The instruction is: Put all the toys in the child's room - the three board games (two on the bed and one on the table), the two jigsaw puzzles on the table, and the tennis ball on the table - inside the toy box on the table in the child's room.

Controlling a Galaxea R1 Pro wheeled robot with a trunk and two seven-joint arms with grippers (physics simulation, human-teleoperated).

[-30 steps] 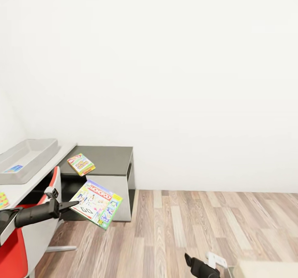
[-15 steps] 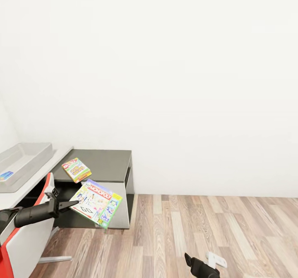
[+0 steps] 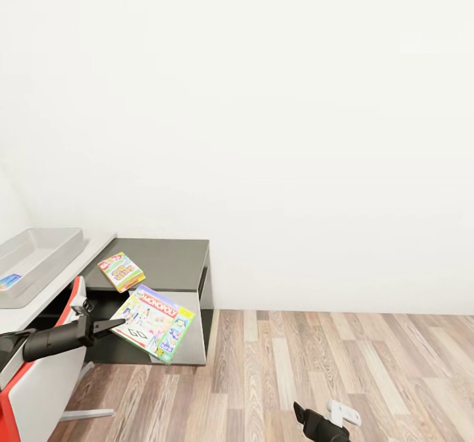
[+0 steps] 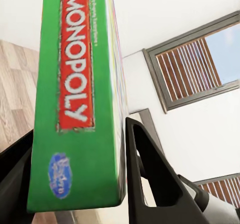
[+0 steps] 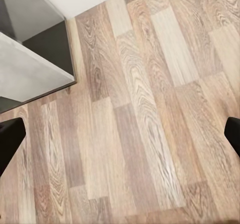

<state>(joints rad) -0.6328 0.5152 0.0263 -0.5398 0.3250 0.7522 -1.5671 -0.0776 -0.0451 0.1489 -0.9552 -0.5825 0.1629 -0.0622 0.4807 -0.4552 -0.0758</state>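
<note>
My head camera looks forward and down at a white wall, the desk at left. My left wrist camera sits tight against the Monopoly box. My right wrist camera faces down at the wood floor, shared with the head view.

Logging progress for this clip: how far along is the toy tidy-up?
Done: a small blue box lies in the light-grey tray-like toy box. In hand: the left gripper clamps the colourful Monopoly box. Left: a small colourful box sits on the dark grey cabinet.
</note>
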